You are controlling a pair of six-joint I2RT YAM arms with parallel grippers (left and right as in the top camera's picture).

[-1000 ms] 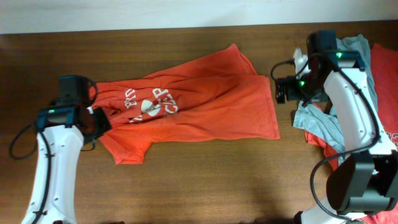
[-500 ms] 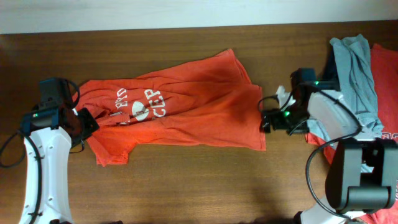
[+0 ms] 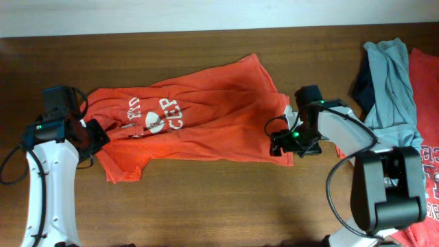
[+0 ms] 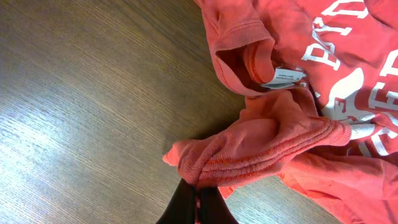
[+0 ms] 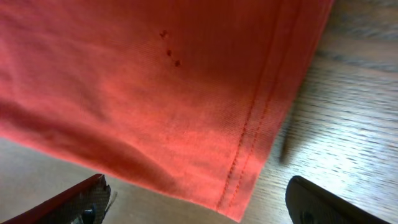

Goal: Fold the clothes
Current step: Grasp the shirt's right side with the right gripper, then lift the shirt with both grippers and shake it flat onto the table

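An orange-red T-shirt (image 3: 206, 116) with white print lies spread across the middle of the table. My left gripper (image 3: 99, 137) is shut on a bunched fold of its left edge (image 4: 261, 143), near the collar and its white label (image 4: 283, 76). My right gripper (image 3: 278, 145) hovers open at the shirt's lower right hem corner (image 5: 239, 199). One fingertip (image 5: 87, 199) stands left of the corner and the other (image 5: 323, 202) right of it, neither touching the cloth. More clothes are piled at the right: a grey-blue shirt (image 3: 391, 82), a navy one (image 3: 362, 86) and an orange-red one (image 3: 425, 110).
The brown wooden table (image 3: 206, 199) runs to a pale wall at the back. The pile of clothes sits along the right edge, partly under my right arm's base (image 3: 387, 192). Bare wood shows in front of the spread shirt.
My left gripper dragged the shirt leftward, then held still. My right gripper came away from the pile at the right and moved down-left to the shirt's hem corner, still open.
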